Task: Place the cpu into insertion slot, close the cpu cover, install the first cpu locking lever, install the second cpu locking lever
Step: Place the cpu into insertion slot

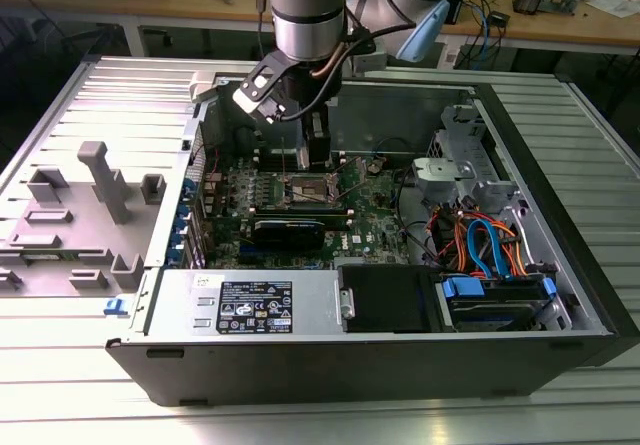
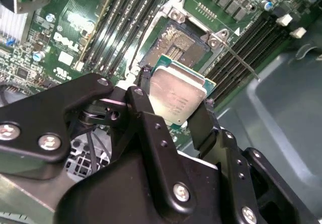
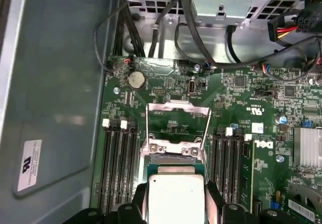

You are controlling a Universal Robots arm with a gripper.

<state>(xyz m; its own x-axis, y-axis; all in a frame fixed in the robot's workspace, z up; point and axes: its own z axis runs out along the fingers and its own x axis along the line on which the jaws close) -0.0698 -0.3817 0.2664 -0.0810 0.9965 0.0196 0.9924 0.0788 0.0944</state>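
Note:
My gripper (image 2: 176, 100) is shut on the cpu (image 2: 177, 94), a flat silver square on a green base, with one black finger on each of two opposite edges. In the second wrist view the cpu hangs tilted just above and beside the insertion slot (image 2: 173, 45), whose dark contact field lies bare inside a silver rim. The first wrist view has the cpu (image 3: 176, 199) between the fingers (image 3: 138, 200), and beyond it the cpu cover (image 3: 178, 107) swung open. A thin wire lever (image 2: 242, 64) sticks out from the socket. In the exterior view the gripper (image 1: 315, 157) hovers over the socket (image 1: 310, 193).
Long black memory slots (image 3: 118, 168) flank the socket on both sides. A finned heat sink (image 3: 307, 146) stands nearby. Cables (image 1: 480, 245) and a drive cage (image 1: 450, 180) fill the exterior view's right of the case. A grey chassis wall (image 3: 55, 83) bounds the board.

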